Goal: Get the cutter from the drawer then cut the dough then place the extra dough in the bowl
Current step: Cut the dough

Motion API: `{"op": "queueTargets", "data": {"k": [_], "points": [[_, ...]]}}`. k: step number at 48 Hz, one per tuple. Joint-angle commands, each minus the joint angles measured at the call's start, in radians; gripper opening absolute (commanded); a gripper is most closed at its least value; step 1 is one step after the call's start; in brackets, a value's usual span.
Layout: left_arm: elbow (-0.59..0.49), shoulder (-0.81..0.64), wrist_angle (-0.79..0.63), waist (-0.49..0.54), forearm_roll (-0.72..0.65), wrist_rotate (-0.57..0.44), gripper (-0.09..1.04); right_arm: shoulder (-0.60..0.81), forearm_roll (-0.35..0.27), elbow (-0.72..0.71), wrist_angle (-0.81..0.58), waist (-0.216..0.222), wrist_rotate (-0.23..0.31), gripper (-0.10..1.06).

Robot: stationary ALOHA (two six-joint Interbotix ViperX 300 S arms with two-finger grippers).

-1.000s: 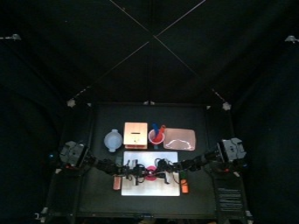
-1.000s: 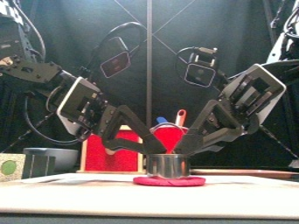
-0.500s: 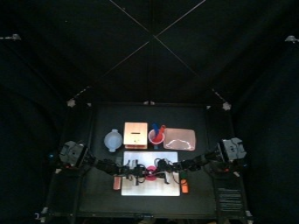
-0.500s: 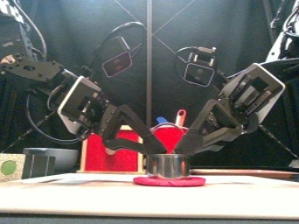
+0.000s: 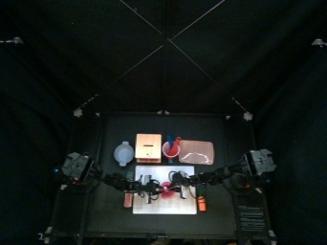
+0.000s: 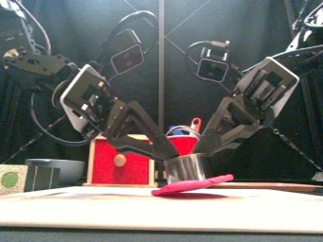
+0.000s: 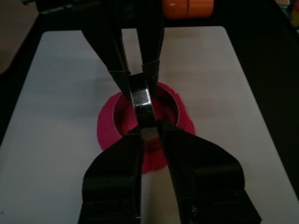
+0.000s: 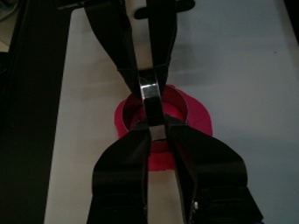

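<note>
**Both arms on the cutter over the cutting board**

Arm pose: both arms reach down and inward from the tabletop's side edges and meet over the centre of the white cutting board (image 5: 163,205). The left gripper (image 7: 145,129) and right gripper (image 8: 152,128) are each clamped on the round metal cutter (image 6: 190,167) from opposite sides, tips almost touching.

Task items: the pink dough (image 6: 192,185) lies beneath the cutter, tilted, with its right edge raised off the board.

Surface and room: the board lies in the front half of the black tabletop (image 5: 109,191), midway along it. Behind it stand the blue-grey bowl (image 5: 124,151), wooden box (image 5: 148,147) and pink tray (image 5: 198,153). Black curtains enclose the booth.

View differences: only the front view shows the dough's tilt. The wrist views show the opposed jaws on the cutter.
</note>
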State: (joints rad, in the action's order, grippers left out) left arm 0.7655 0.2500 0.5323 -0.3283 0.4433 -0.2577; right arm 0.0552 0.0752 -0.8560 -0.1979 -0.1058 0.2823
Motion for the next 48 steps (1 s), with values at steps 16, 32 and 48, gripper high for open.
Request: {"op": "queueTargets", "data": {"k": [16, 32, 48], "points": [[0.017, -0.058, 0.011, 0.025, -0.009, -0.098, 0.61, -0.009, -0.005, 0.031, 0.067, 0.005, 0.008, 0.58], [0.012, -0.112, 0.011, 0.067, -0.012, -0.169, 0.61, -0.009, -0.017, 0.044, 0.069, -0.008, 0.009, 0.77], [0.018, -0.098, 0.023, 0.072, -0.009, -0.187, 0.61, -0.009, -0.003, 0.092, 0.109, -0.002, 0.002, 0.78]]}}
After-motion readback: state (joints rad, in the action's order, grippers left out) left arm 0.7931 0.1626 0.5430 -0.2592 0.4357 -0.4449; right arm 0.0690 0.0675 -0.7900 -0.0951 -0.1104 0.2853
